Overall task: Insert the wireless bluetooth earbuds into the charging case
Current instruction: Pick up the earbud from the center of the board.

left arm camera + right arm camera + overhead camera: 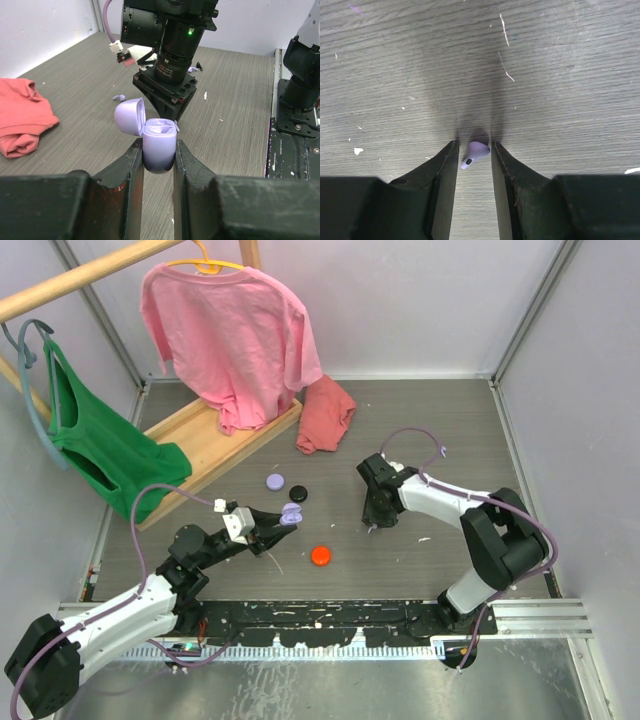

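Observation:
My left gripper is shut on a lavender charging case and holds it well above the table, its lid swung open to the left. The same case shows left of centre in the top view. My right gripper points straight down with its fingertips on the table, part open around a lavender earbud whose stem slants down to the left. It stands right of centre, apart from the case. A second small lavender earbud lies loose on the table beyond the case.
A lavender puck, a black puck and an orange-red puck lie mid-table. A crumpled red cloth lies behind them. A wooden rack holds a pink shirt and a green top at the back left.

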### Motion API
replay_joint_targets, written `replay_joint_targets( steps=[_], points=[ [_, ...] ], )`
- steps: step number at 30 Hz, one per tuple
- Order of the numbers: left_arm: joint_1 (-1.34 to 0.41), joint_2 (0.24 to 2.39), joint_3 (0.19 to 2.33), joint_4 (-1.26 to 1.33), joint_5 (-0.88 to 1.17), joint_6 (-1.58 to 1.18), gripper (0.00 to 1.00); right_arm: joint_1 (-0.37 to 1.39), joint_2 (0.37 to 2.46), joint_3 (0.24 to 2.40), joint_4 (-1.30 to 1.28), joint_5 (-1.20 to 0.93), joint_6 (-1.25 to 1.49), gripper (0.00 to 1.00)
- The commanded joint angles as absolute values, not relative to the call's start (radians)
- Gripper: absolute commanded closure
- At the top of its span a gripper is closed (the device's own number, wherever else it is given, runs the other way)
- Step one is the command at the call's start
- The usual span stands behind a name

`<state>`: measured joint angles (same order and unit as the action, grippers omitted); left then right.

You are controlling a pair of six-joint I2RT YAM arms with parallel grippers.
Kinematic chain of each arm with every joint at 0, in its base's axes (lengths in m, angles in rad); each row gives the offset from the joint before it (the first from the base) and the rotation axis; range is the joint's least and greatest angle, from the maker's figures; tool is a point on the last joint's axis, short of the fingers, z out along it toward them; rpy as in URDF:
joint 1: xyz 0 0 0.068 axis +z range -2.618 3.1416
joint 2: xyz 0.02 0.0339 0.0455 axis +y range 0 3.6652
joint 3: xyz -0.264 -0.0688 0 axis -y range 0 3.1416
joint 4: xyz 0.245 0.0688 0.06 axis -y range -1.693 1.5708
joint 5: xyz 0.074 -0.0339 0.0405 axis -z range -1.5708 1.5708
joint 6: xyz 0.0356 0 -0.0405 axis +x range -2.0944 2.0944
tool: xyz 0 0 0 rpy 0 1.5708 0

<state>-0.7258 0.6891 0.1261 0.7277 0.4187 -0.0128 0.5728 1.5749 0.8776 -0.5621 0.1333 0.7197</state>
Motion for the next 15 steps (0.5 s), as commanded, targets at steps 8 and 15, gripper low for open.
replay_joint_targets(
  steps=[8, 15],
  points=[
    [-0.73, 0.683, 0.137, 0.765, 0.422, -0.002, 0.99, 0.606, 1.617, 0.944, -0.621, 0.19, 0.703, 0.62],
    [-0.73, 0.679, 0.135, 0.764, 0.422, -0.002, 0.99, 0.611, 1.628, 0.951, -0.612, 0.193, 0.701, 0.67]
  ],
)
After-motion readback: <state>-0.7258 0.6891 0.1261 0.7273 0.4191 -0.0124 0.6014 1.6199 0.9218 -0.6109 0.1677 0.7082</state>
